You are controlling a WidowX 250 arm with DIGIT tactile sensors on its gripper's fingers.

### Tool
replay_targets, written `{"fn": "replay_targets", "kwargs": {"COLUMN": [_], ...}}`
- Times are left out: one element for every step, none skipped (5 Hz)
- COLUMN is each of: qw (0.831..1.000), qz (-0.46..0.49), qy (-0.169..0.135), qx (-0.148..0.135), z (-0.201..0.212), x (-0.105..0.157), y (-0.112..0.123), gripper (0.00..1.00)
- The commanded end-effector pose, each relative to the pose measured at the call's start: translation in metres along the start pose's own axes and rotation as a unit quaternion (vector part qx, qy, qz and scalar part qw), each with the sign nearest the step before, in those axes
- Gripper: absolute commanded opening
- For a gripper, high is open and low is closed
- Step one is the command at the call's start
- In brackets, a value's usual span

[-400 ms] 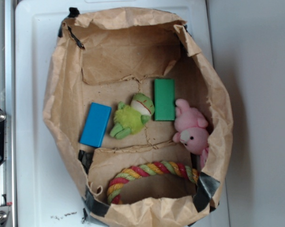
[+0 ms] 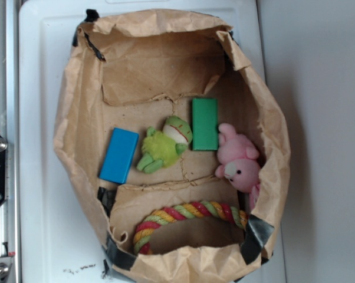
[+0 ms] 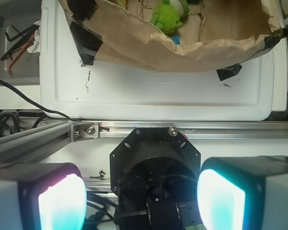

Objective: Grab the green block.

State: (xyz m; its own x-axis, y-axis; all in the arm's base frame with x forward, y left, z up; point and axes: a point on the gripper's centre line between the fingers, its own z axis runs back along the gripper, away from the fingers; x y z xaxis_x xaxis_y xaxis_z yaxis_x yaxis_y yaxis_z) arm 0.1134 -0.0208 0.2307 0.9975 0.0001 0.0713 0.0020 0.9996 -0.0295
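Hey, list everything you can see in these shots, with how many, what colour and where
green block: one, solid green, lying flat in the bag, between frog and bunny
blue block: one, blue, flat, left of the frog
plush frog: one, lime green, middle of the bag
plush bunny: one, pink, against the right wall
rope ring: one, red, yellow and green, lower part of the bag
paper bag: one, brown, open, black tape at corners, on the white surface
white surface: one, white, under the bag
metal rail: one, silver, beside the white surface
gripper: one, two glowing pads apart, outside the bag, holding nothing
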Motion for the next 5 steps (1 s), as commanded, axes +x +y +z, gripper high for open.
{"fn": "replay_targets", "kwargs": {"qw": [1.0, 0.999, 0.998, 0.998, 0.997], "qz": [0.001, -0.004, -0.003, 0.015, 0.007], "qy": [-0.008, -0.044, -0.057, -0.063, -0.082], "qx": [-0.001, 0.019, 0.016, 0.005, -0.011], "z": [0.005, -0.001, -0.014, -0.017, -0.027], "x": [0.003, 0.05, 0.077, 0.102, 0.123], "y": [0.0, 0.009, 0.021, 0.035, 0.045], "gripper": [1.0, 1.0, 1.0, 1.0, 1.0]}}
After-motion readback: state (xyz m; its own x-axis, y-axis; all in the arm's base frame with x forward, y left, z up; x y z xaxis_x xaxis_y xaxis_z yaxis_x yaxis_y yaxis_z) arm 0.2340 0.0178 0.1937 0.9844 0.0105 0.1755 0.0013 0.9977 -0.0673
